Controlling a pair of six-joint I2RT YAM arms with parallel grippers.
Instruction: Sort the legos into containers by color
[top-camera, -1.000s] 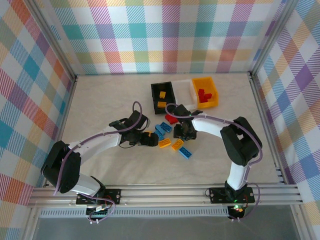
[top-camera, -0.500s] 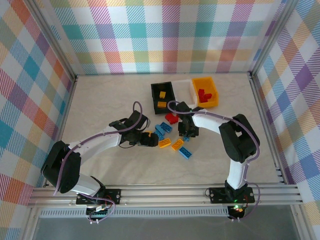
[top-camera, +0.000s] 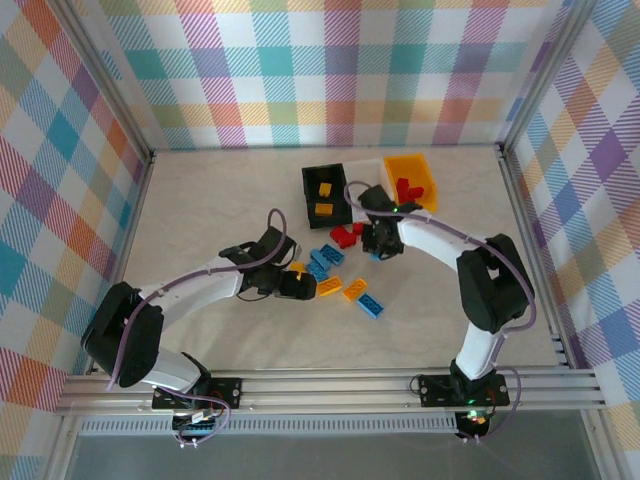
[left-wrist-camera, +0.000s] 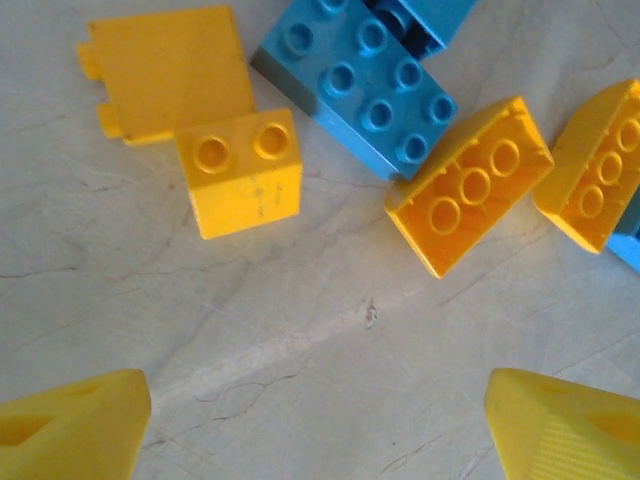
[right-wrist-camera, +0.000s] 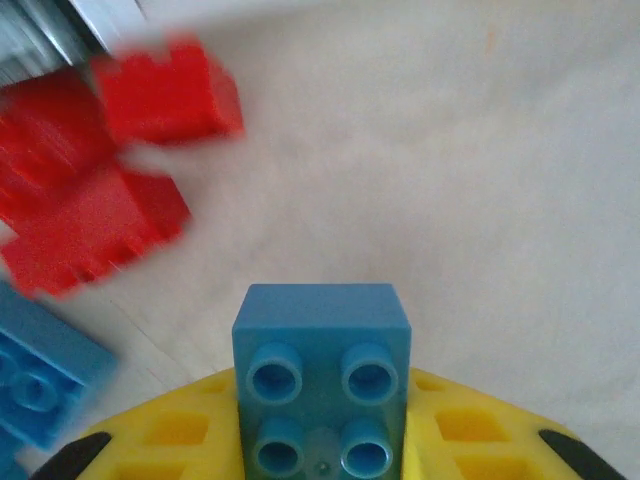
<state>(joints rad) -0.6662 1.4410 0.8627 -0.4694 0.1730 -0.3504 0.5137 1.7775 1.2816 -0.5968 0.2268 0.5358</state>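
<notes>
Now clamped on a blue lego (right-wrist-camera: 322, 385), the right gripper (top-camera: 376, 250) had swung toward the white bin (top-camera: 368, 172) — left gripper (left-wrist-camera: 320, 425) stayed splayed.

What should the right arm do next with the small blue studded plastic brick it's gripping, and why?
Probably carry it to the white plastic bin and release. The right gripper is shut on the small blue studded brick; yellow bricks lie in the black bin, red bricks in the yellow-orange bin, so white looks meant for blue.

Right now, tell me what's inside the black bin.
Two yellow-orange bricks lie inside the black bin, one behind the other. Anything beneath them is covered.
</notes>
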